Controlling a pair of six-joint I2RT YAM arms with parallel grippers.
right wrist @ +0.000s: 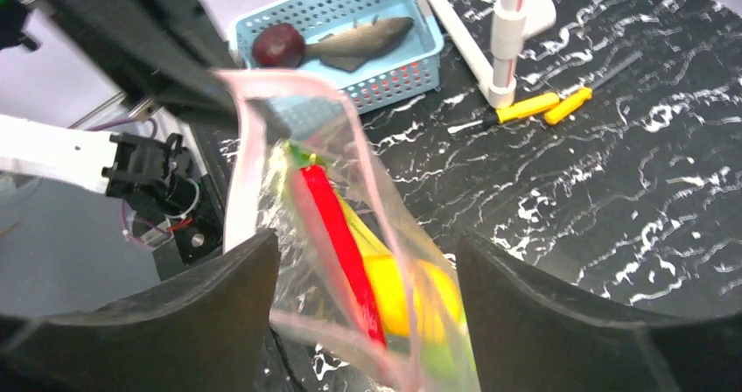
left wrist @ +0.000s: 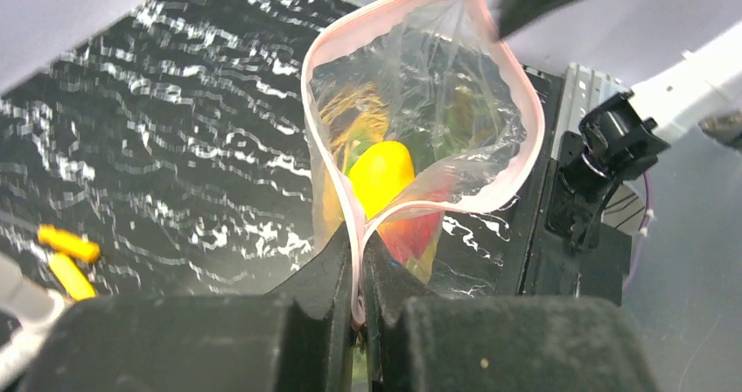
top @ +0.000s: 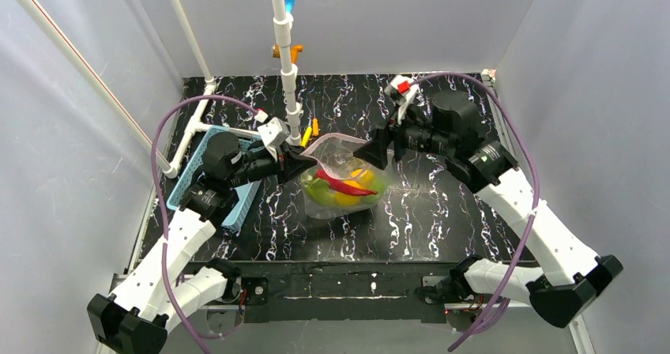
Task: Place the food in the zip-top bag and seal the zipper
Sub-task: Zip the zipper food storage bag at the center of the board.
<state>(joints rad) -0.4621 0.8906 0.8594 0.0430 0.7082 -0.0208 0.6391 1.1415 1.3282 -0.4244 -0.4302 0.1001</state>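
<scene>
The clear zip-top bag (top: 345,174) hangs between my two grippers above the middle of the table, its mouth open. It holds a red chili (right wrist: 343,234), a yellow fruit (left wrist: 381,171) and green food (top: 318,190). My left gripper (left wrist: 359,274) is shut on the left end of the pinkish-red zipper (left wrist: 528,129). My right gripper (right wrist: 367,322) is open, and its fingers (right wrist: 184,322) straddle the bag's right end without touching it. A grey fish (right wrist: 363,36) and a dark red piece (right wrist: 278,45) lie in the light-blue basket (right wrist: 398,73).
The basket (top: 196,160) sits at the left, partly under my left arm. A white pipe post (top: 287,62) stands behind the bag, with two small yellow pieces (right wrist: 542,106) at its foot. Grey walls close in the table.
</scene>
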